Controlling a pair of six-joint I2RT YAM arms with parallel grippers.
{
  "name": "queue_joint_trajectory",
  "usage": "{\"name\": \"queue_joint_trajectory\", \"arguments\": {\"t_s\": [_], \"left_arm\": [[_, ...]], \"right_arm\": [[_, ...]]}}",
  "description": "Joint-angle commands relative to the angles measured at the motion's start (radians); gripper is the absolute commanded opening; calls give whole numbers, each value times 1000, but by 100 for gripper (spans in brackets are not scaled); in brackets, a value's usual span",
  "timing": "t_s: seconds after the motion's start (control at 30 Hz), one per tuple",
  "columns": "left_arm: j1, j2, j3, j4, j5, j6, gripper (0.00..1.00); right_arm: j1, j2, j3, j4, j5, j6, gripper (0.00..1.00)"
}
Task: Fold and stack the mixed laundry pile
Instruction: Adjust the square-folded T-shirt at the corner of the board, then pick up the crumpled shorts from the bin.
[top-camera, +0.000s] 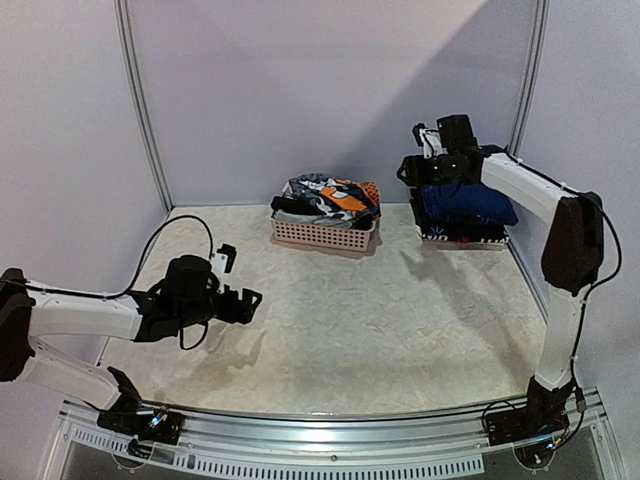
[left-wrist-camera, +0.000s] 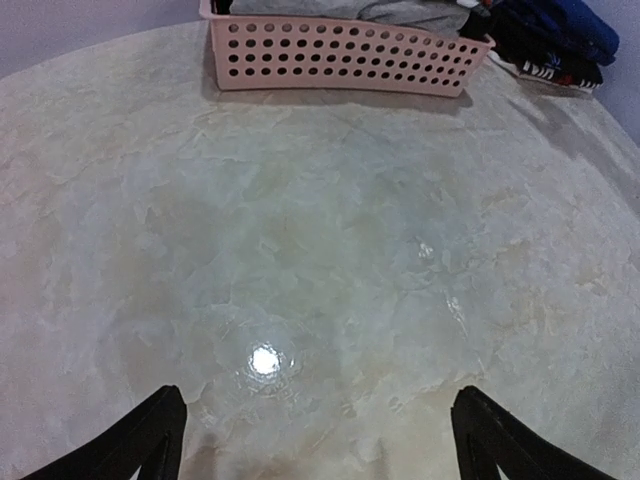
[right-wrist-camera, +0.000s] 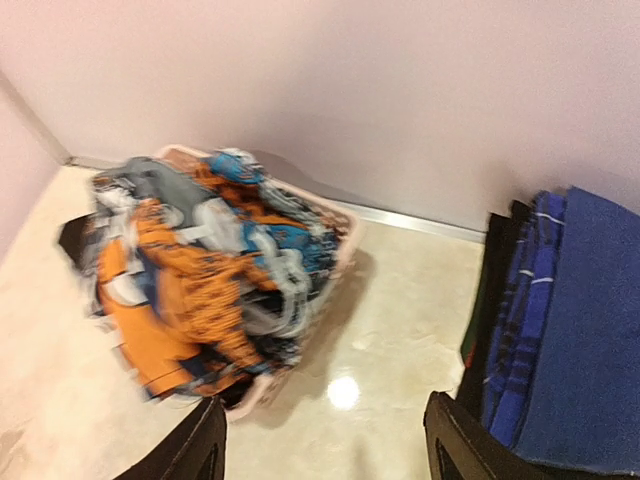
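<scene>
Laundry first — the mixed laundry pile (top-camera: 328, 198) sits heaped in a pink basket (top-camera: 320, 236) at the far side of the table (top-camera: 380, 320), close to the back wall. It is a jumble of orange, blue, black and white cloth, and it rises above the basket's rim. The basket has rows of round holes in its wall. To the right of it, in the far right corner, lies a folded stack (top-camera: 468, 208) — dark blue cloth on top, black under it, and a striped bit at the very bottom. The stack and the basket are apart, with bare table between them.

The left gripper (left-wrist-camera: 320, 450) is low over the table on the near left, well away from the basket. Its two fingers are spread wide and nothing is between them. The right gripper (right-wrist-camera: 325, 450) is up high, just by the top of the folded stack, and faces the basket. Its fingers are spread too, and they hold nothing. The right wrist view is blurry.
</scene>
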Motion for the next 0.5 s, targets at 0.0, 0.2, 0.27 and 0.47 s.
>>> {"name": "queue_joint_trajectory", "arguments": {"t_s": [0.0, 0.2, 0.27, 0.47], "left_arm": [[-13, -57, 45, -77, -8, 7, 94], [-13, -134, 44, -129, -28, 6, 94], [-13, -162, 28, -131, -35, -1, 95], [-12, -215, -11, -139, -123, -12, 99]], "right_arm": [[3, -123, -142, 114, -158, 23, 71], [2, -111, -166, 167, -307, 52, 79], [3, -93, -163, 181, -326, 65, 81], [3, -27, -135, 211, -372, 96, 87]]}}
